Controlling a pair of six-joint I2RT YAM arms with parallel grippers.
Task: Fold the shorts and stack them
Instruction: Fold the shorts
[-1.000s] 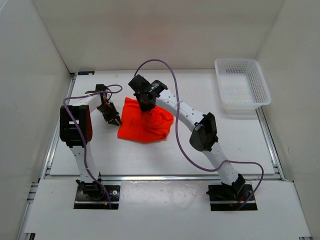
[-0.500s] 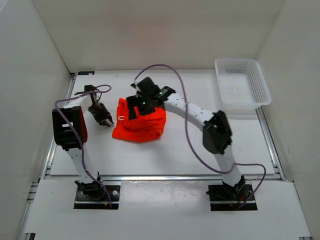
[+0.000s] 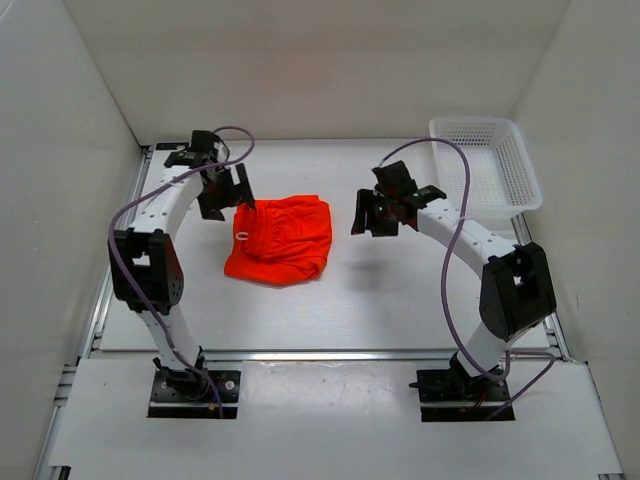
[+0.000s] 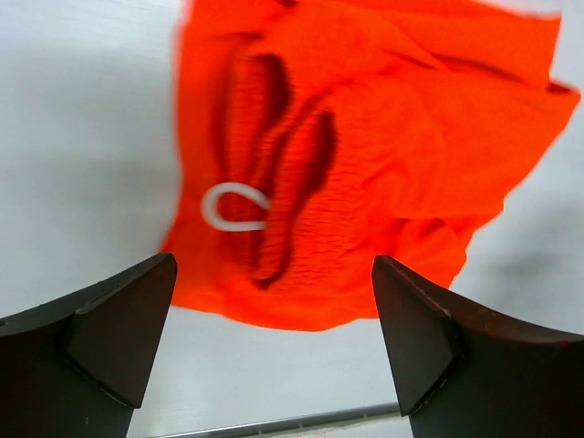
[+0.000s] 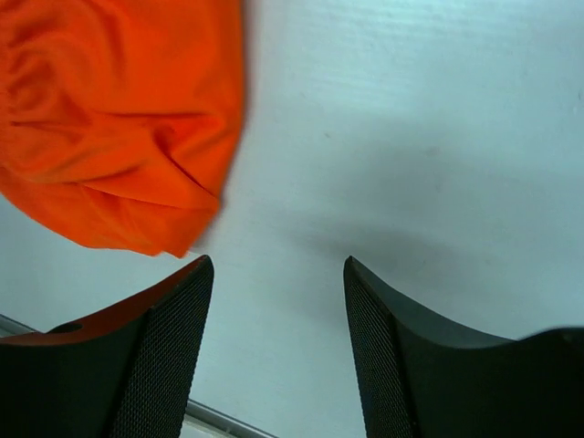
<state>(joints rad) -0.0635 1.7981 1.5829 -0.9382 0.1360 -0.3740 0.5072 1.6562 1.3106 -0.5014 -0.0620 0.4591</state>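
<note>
Shorts [image 3: 280, 240]: loose heap, centre-left of top view | waistband and drawstring [image 4: 233, 207] on its left side | left gripper [image 3: 228, 195]: jaws spread, empty, at upper-left corner, nearer | right gripper [image 3: 372, 215]: jaws apart, empty, well right.

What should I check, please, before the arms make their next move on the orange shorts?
1. Left gripper open, nothing held: ok.
2. Right gripper open, off the fabric: ok.
3. Shorts lying on the table between the two grippers: ok.
4. Shorts folded flat: not ok, waistband bunched, edges rumpled.
5. Drawstring tucked away: not ok, a white loop shows on top.
6. Basket apart from the shorts: ok.
</note>
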